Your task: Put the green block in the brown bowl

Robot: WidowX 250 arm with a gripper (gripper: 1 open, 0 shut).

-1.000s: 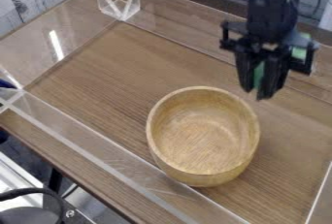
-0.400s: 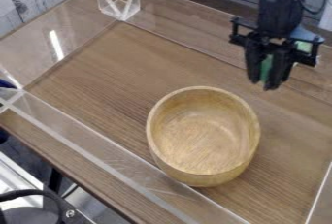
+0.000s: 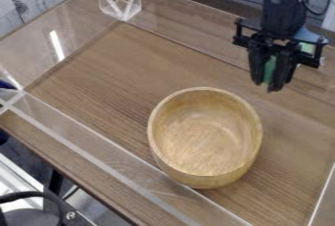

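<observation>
The brown bowl [image 3: 205, 137] is a large round wooden bowl standing on the table, with nothing inside it. My gripper [image 3: 273, 77] hangs above the table, beyond the bowl's far right rim, pointing down. Its black fingers are shut on the green block [image 3: 267, 67], which shows as a bright green strip held upright between them. The block hangs in the air, clear of the bowl and of the tabletop.
A clear acrylic wall [image 3: 78, 142] runs around the wooden tabletop [image 3: 118, 64]. A small clear plastic stand [image 3: 118, 2] sits at the far left edge.
Over the last second the gripper with the green block has risen and shifted slightly right, away from the bowl. Since the last half second it has stayed still.
</observation>
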